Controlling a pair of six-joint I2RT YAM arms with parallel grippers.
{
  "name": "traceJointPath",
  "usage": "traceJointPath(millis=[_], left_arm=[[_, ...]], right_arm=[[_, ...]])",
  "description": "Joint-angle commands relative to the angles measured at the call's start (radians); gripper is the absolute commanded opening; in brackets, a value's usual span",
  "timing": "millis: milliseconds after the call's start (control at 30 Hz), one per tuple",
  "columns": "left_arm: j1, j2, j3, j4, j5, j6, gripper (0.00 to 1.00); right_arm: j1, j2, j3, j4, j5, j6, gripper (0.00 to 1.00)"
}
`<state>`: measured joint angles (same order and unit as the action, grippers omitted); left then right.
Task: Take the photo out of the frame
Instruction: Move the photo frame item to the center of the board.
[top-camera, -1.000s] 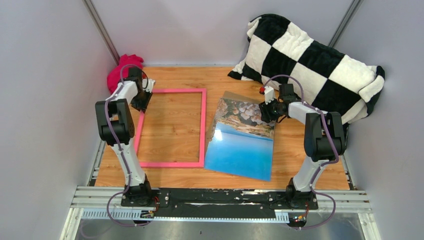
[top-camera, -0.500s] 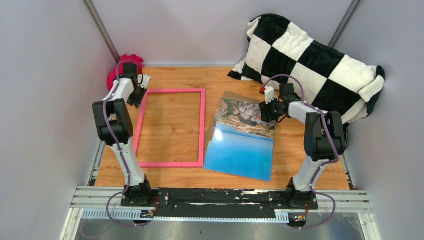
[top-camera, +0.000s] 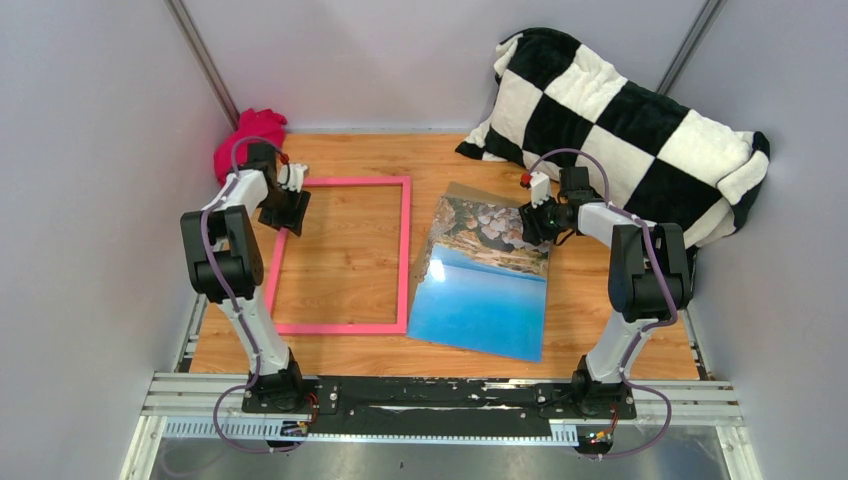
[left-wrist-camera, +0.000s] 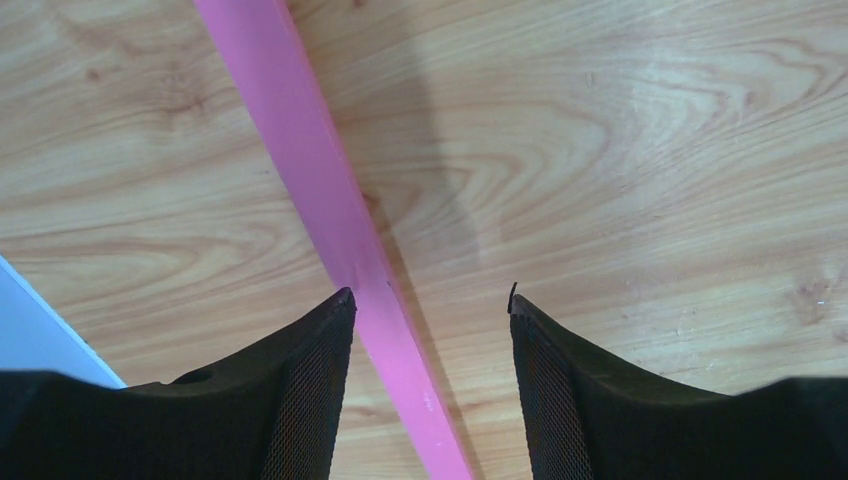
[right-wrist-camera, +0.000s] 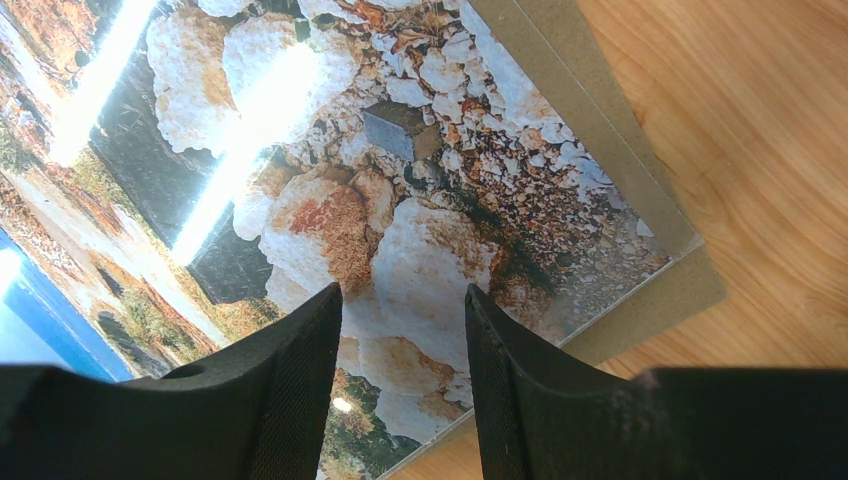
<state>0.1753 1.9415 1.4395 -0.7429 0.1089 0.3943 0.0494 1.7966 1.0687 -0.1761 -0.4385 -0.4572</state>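
Your frame (top-camera: 405, 250) lies flat on the wood-grain table (top-camera: 585, 300). It is a thin, bright pink rectangle, and bare wood shows through its opening. The photo (top-camera: 485, 280) is out of it, lying just to the right of the frame. It is a glossy sheet with pale rocks at the far end and blue water at the near end. Its near left corner almost meets the frame's right rail.

A plain brown board (right-wrist-camera: 645, 295) sits under the photo and juts past its far corner, matte against the shiny print.

Your left gripper (top-camera: 283, 205) is over the frame's far left corner. In the wrist view its jaws stand wide apart, with the smooth pink rail (left-wrist-camera: 300, 150) running on the table below the gap. It grips nothing.

Your right gripper (top-camera: 525, 225) hangs over the photo's far right corner, on the side away from the frame. Its mesh-textured fingers (right-wrist-camera: 290, 390) are parted over the rocky part of the print (right-wrist-camera: 300, 200), and nothing is held between them.

Beyond the frame's far left corner sits a crumpled magenta cloth (top-camera: 245, 140). Far to the frame's right lies a plush black-and-white checked pillow (top-camera: 620, 120).
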Motion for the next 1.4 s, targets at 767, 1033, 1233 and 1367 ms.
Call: traceJointPath(millis=[767,1033,1233,1367], left_arm=[[0.040,-0.001,-0.114,0.156,-0.246,-0.084,0.42],[0.071,0.045,-0.046,0.148,-0.257,-0.087,0.34],[0.076,0.059,-0.013,0.146,-0.272,-0.085,0.35],[0.077,0.048,-0.008,0.138,-0.251,-0.092,0.37]], right_arm=[[-0.025,0.079,-0.036,-0.158,-0.006,0.004,0.51],[-0.027,0.080,-0.034,-0.161,-0.009,0.003,0.51],[-0.028,0.084,-0.032,-0.163,-0.009,0.003,0.51],[-0.029,0.084,-0.032,-0.164,-0.011,0.003,0.51]])
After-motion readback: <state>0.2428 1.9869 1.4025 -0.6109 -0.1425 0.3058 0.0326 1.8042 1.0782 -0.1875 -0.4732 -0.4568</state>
